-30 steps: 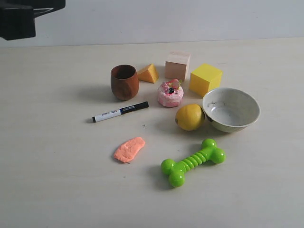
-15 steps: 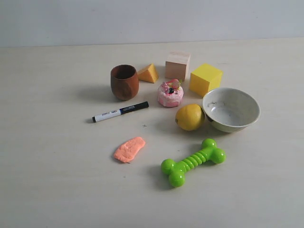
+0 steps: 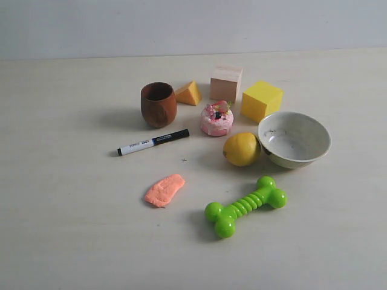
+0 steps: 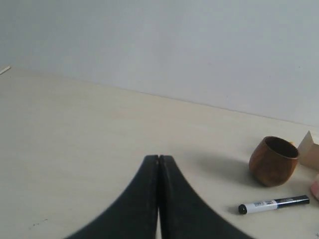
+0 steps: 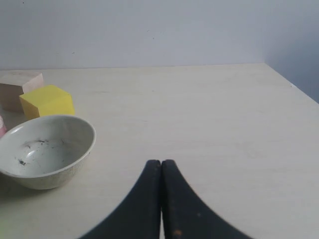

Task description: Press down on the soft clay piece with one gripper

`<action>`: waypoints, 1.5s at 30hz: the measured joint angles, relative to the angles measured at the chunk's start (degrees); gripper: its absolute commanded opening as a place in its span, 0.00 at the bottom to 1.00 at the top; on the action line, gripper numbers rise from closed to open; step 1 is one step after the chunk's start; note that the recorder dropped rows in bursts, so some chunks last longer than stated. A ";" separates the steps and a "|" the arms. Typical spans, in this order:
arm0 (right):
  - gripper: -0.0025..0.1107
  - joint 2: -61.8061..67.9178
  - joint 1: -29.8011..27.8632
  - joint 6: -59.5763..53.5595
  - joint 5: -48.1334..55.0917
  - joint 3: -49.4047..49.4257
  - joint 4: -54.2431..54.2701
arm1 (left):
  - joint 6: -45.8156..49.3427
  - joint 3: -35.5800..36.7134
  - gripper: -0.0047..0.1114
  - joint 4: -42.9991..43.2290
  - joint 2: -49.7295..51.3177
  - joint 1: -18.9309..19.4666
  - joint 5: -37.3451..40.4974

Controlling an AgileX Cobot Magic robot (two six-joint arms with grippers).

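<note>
Exterior view shows a plain grey-white wall (image 3: 193, 24) behind a wide cream table (image 3: 60, 235), the soft clay piece (image 3: 164, 190) lying flat near the marker pen (image 3: 153, 142), while wrist views show the left gripper (image 4: 158, 159) and right gripper (image 5: 161, 162) with jaws pressed together.

High exterior overlooks table (image 3: 72, 241); 2 low wrist views show cup (image 4: 273, 162) (left), bowl (image 5: 45, 154) (right).

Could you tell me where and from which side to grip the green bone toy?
Probably the ribbed middle of the green bone toy, from above, closing across it: it lies flat, and the middle is narrower than the knobbed ends.
</note>
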 measured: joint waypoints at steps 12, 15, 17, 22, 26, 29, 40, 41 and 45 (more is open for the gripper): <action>0.02 0.00 0.00 0.00 0.00 0.00 0.00 | 0.00 6.11 0.04 0.00 -8.33 0.00 -0.75; 0.02 0.00 0.00 0.00 0.00 0.00 0.00 | 0.00 6.11 0.04 0.89 -8.62 0.00 -0.75; 0.02 0.00 0.00 0.00 0.00 0.00 0.00 | -0.21 6.11 0.04 2.14 -8.62 0.00 -0.75; 0.02 0.00 0.00 0.00 0.00 0.00 0.00 | -0.21 6.11 0.04 5.78 -8.62 0.00 0.92; 0.02 0.00 0.00 0.00 0.00 0.00 0.00 | -0.21 6.11 0.04 7.98 -8.62 0.00 4.37; 0.02 0.00 0.00 0.00 0.00 0.00 0.00 | -0.21 6.11 0.04 9.66 -8.62 0.00 6.42; 0.02 0.00 0.00 0.00 0.00 0.00 0.00 | -0.21 6.11 0.04 11.95 -8.62 0.00 7.42; 0.02 0.00 0.00 0.00 0.00 0.00 0.00 | -0.21 6.11 0.04 11.95 -8.62 0.00 7.53; 0.02 0.00 0.00 0.00 0.00 0.00 0.00 | -0.21 6.11 0.04 11.95 -8.62 0.00 7.63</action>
